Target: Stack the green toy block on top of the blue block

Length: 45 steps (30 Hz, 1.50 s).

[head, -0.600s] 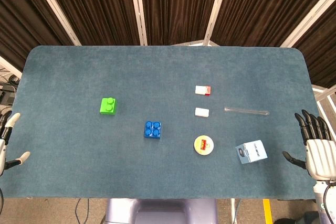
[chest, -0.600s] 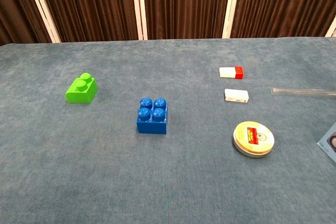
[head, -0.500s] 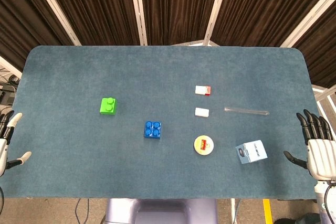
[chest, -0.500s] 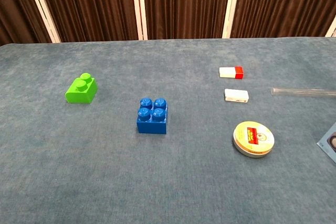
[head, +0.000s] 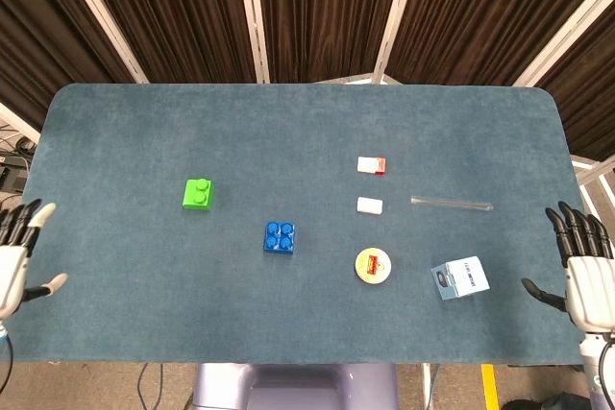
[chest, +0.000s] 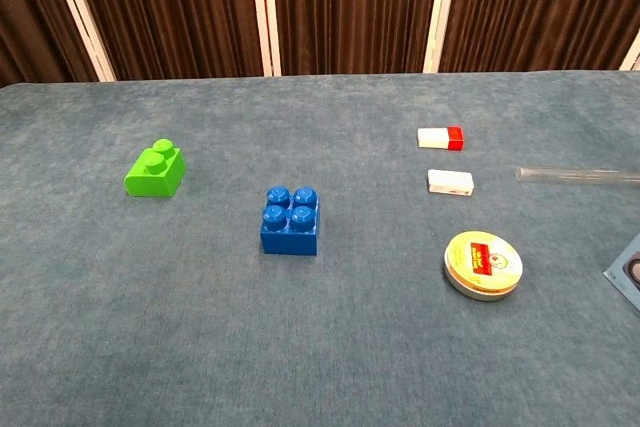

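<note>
A green toy block (head: 198, 194) (chest: 155, 170) with two studs lies on the blue-grey table, left of centre. The blue block (head: 279, 237) (chest: 290, 221), with four studs, sits apart from it, nearer the front and to the right. My left hand (head: 17, 254) hovers at the table's left edge, fingers spread and empty, well away from the green block. At the right edge my right hand (head: 588, 271) is also spread and empty. Neither hand shows in the chest view.
A white and red eraser (head: 372, 165), a small white block (head: 370, 205), a round tin (head: 374, 266), a clear tube (head: 452, 203) and a small blue-white box (head: 458, 278) lie on the right half of the table (head: 125, 132).
My left hand has shifted slightly inward toward the table edge. My right hand has slid a little outward. The blocks have not moved.
</note>
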{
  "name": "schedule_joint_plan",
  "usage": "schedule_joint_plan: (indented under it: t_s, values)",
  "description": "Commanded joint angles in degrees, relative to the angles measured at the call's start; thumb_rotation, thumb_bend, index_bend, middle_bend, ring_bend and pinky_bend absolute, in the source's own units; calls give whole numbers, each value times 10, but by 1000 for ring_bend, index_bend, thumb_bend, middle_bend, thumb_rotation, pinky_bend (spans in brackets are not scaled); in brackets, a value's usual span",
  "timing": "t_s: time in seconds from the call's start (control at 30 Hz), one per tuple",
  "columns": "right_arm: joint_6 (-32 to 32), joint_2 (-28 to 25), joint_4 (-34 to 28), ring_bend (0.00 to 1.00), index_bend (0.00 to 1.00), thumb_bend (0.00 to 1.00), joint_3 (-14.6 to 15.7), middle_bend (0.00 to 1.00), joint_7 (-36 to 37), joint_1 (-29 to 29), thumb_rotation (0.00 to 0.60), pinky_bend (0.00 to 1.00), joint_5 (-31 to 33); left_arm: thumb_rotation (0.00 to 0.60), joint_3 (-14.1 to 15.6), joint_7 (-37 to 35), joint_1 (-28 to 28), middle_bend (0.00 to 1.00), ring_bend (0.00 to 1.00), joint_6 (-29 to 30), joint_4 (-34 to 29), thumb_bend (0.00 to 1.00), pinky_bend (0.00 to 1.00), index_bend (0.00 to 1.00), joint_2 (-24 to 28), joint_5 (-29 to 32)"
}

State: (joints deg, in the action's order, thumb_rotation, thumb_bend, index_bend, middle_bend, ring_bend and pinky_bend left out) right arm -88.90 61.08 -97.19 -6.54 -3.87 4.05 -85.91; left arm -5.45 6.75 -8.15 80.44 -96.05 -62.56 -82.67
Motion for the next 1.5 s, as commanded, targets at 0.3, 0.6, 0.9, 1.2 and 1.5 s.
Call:
schedule_joint_plan:
  t_s: [0.3,0.6,0.9,1.2,1.5]
  values:
    - [-12,13,-3,0,18,0,-9,0,-58,-1,600,0,12,600,-76,27,-222,0,0,-276,154,85,0,0,-121,101]
    - [-3,24,23,0,18,0,-22,0,-71,-2,600,0,55,600,-83,57,-316,0,5,-384,234,85,4,0,-172,144]
    - [0,28,36,0,18,0,-27,0,-74,-2,600,0,73,600,-72,73,-365,154,176,-442,298,86,190,93,-215,174]
    - [10,29,43,0,18,0,-29,0,-69,0,600,0,82,600,-62,80,-394,258,286,-462,347,96,273,212,-260,202]
    - [18,32,50,0,18,0,-29,0,-66,3,600,0,86,600,-57,95,-414,285,310,-466,390,114,294,264,-292,231]
